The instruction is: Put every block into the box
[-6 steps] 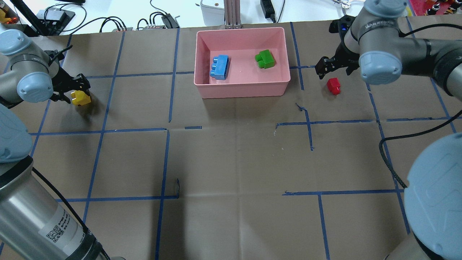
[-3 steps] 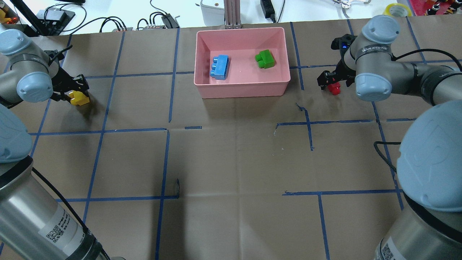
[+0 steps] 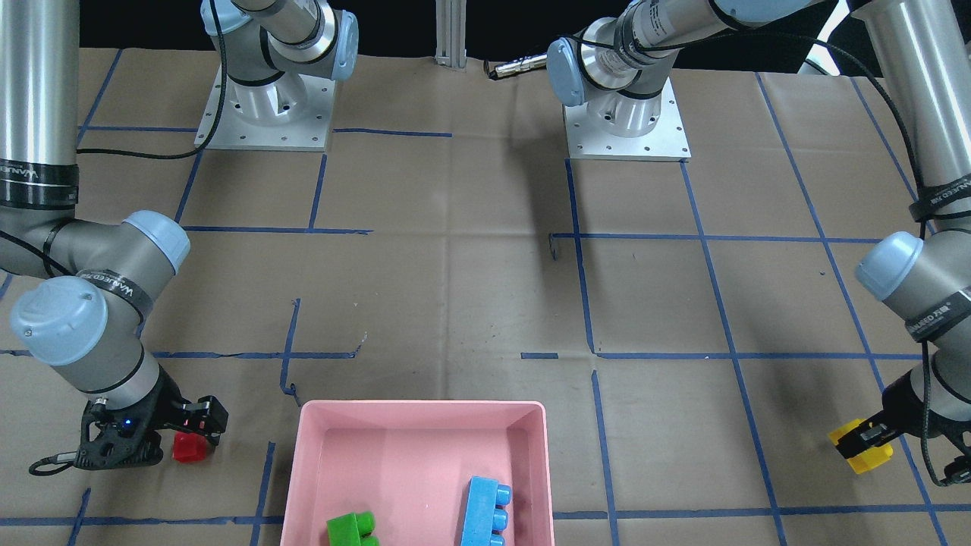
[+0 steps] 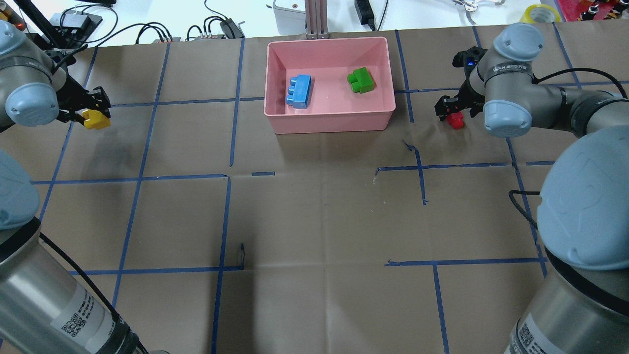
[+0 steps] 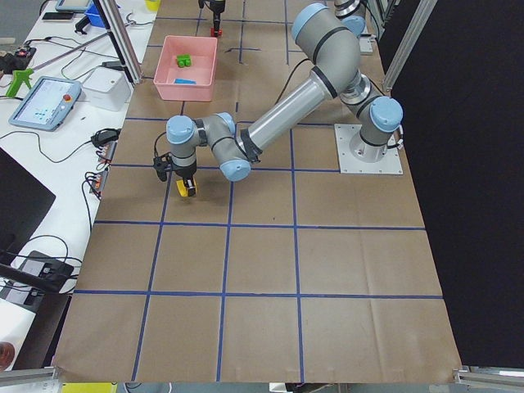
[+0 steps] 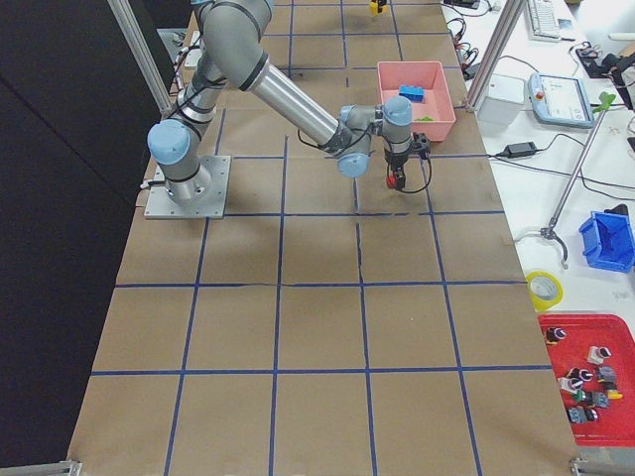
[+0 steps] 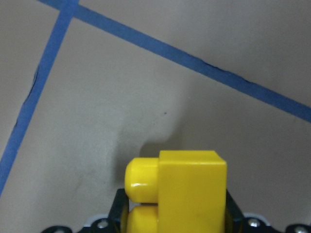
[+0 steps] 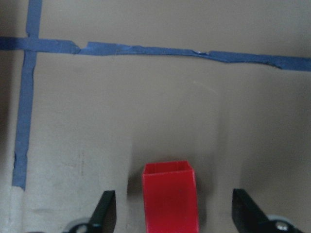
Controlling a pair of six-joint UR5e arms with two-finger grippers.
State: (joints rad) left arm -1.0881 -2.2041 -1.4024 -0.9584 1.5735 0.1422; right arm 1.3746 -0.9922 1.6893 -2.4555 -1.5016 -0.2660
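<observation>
The pink box [image 4: 329, 123] stands at the table's far middle, which is the near middle in the front view [image 3: 425, 410]. Inside lie the blue brick [image 4: 300, 91] and the green brick [image 4: 361, 80]. My left gripper [image 4: 93, 115] is shut on the yellow brick [image 4: 97, 119] and holds it just above the table at the far left; the left wrist view shows the yellow brick [image 7: 189, 191] between the jaws with its shadow below. My right gripper [image 4: 454, 114] is open and low, its fingers [image 8: 104, 211] on either side of the red brick [image 8: 171, 196], which rests on the table right of the box [image 4: 456, 121].
Blue tape lines grid the brown paper table. Cables and small devices [image 4: 226, 27] lie beyond the far edge, with a yellow tape roll [image 4: 540, 12] at the far right. A metal post [image 4: 317, 19] stands just behind the box.
My left gripper has risen with the yellow brick and shifted slightly toward the far left. My right gripper came down around the red brick and stays open.
</observation>
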